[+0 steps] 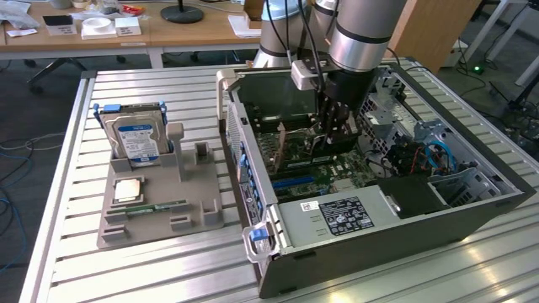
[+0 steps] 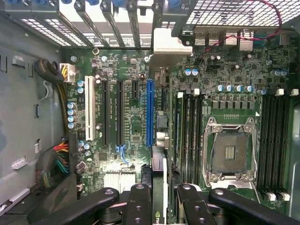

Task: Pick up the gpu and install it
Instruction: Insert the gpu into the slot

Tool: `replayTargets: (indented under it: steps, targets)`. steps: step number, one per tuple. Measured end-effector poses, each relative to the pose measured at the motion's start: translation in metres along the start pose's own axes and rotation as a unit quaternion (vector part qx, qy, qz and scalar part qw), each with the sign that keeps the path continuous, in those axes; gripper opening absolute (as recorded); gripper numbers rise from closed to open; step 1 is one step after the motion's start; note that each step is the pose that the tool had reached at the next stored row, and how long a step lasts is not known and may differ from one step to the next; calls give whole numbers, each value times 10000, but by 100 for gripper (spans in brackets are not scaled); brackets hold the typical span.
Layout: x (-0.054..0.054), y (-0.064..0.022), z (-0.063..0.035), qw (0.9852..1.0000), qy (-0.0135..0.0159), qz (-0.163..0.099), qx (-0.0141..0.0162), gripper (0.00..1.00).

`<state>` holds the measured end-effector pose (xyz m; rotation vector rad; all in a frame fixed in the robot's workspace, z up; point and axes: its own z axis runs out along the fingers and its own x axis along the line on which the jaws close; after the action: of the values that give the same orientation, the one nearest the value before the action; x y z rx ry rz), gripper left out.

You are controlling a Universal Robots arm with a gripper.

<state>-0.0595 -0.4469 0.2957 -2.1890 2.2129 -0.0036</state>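
Arm: the robot arm (image 1: 360, 31) comes down from the far side into the open computer case (image 1: 404, 221), which lies on its side on the slatted table (image 1: 151, 271).
Gripper: the gripper (image 2: 161, 190) is inside the case, low over the motherboard (image 2: 136, 70).
Fingers: the black fingers (image 2: 139, 199) are clamped on the gpu, one on each face.
Gpu: the gpu (image 2: 159, 168) stands on edge between the fingers, over the motherboard and just beside the long blue slot (image 2: 150, 112), running the same way as the slot. Whether its edge is in a slot, I cannot tell.
Motherboard: the black slots and a white slot (image 2: 89, 110) lie beside the blue one. The processor socket (image 2: 229, 152) is bare, with memory slots on both sides of it.
Holder: a grey holder (image 1: 189, 202) sits on the table at the exterior view's left, well apart from the gripper.
Hard drive: a silver hard drive (image 1: 136, 142) with a blue label stands upright at the holder's far end.
Small parts: a square chip (image 1: 128, 189) lies flat and a green memory stick (image 1: 160, 207) stands on its long edge toward the holder's near end.
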Motion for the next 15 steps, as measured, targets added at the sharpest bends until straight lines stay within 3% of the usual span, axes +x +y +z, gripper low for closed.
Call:
replayTargets:
  steps: [15]
  targets:
    - [47,11,35,10000,0,-9,0,26]
